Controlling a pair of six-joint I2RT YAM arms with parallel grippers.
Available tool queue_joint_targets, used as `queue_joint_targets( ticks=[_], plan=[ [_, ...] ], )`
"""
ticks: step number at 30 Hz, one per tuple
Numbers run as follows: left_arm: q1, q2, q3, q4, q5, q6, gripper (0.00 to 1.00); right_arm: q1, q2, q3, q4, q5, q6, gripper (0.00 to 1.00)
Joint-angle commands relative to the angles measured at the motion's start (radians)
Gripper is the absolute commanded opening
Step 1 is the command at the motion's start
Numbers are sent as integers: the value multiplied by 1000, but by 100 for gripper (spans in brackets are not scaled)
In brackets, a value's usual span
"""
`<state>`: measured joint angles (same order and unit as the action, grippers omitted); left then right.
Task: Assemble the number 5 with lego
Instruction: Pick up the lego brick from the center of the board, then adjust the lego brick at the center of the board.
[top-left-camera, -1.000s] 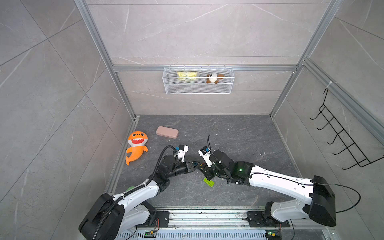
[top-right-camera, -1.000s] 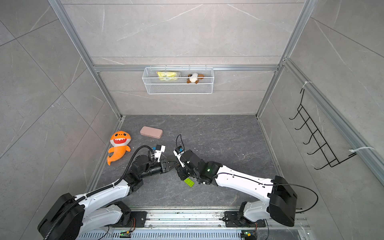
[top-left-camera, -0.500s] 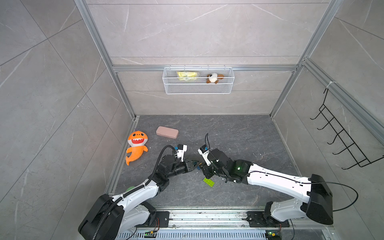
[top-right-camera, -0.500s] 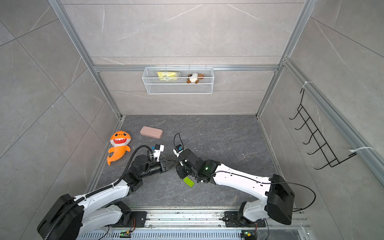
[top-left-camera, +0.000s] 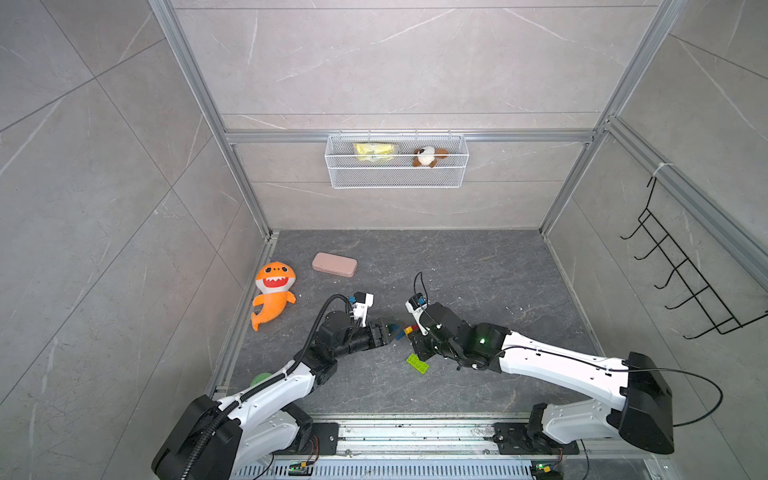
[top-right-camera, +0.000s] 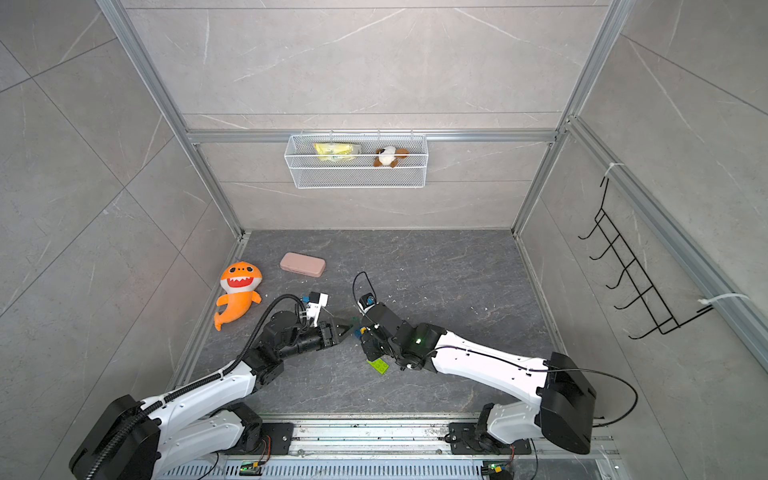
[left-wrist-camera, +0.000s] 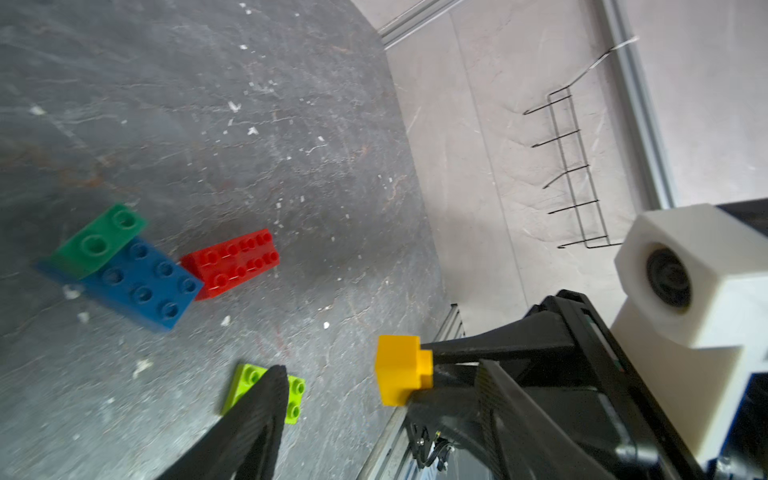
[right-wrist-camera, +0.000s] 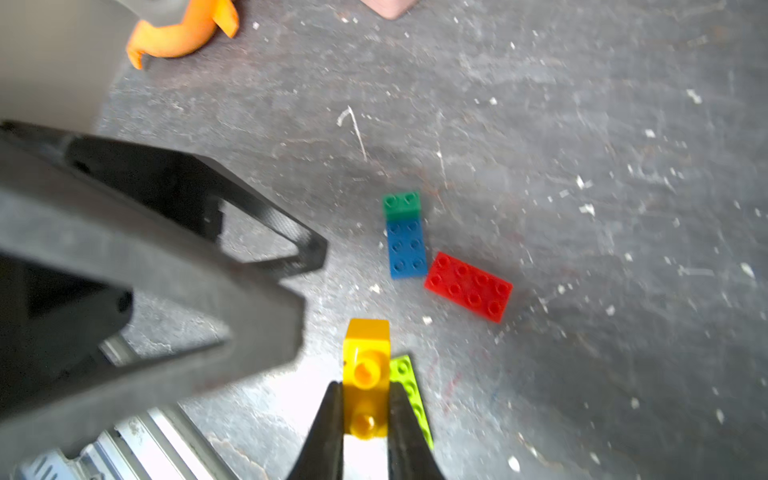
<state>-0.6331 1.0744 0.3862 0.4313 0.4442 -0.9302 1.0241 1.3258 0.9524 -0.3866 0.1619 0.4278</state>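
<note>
early in the build, far from finished. one join made so far: dark green brick (right-wrist-camera: 401, 205) seated on one end of blue brick (right-wrist-camera: 407, 253), both flat on the table (right-wrist-camera: 582, 166). red brick (right-wrist-camera: 468, 286) loose just beside the blue, corner to corner; touching or not, cannot tell. lime green brick (top-left-camera: 417, 363) loose as well, flat on the table, a little apart from those three. yellow brick (right-wrist-camera: 365, 353) up off the table, pinched by its sides between the right fingers (right-wrist-camera: 328, 424). left fingers (right-wrist-camera: 257, 199) spread, holding nothing, close by the yellow.

left to do, as a judgement: stacking lime green, yellow and red onto the green-and-blue pair, so likely three joins.

counted: five bricks in all, one each of blue, red, lime green, dark green and yellow; four on the table, one in the air. also one orange shark plush (top-left-camera: 274, 293), one pink case (top-left-camera: 334, 264), one wire basket (top-left-camera: 397, 178).
</note>
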Motion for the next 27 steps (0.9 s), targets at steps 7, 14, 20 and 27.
queue_joint_targets(
  ticks=[7, 14, 20, 27],
  plan=[
    [-91, 146, 27, -84, -104, 75, 59, -5, -93, -190, -8, -119, 166, 13],
    [-97, 222, 36, -54, -131, 64, 58, 56, -2, -276, 83, -204, 228, 12],
    [-97, 246, 36, -56, -145, 61, 57, 77, 68, -285, 97, -231, 252, 12],
    [-97, 260, 40, -57, -152, 60, 57, 74, 126, -255, -4, -139, 287, 12]
  ],
)
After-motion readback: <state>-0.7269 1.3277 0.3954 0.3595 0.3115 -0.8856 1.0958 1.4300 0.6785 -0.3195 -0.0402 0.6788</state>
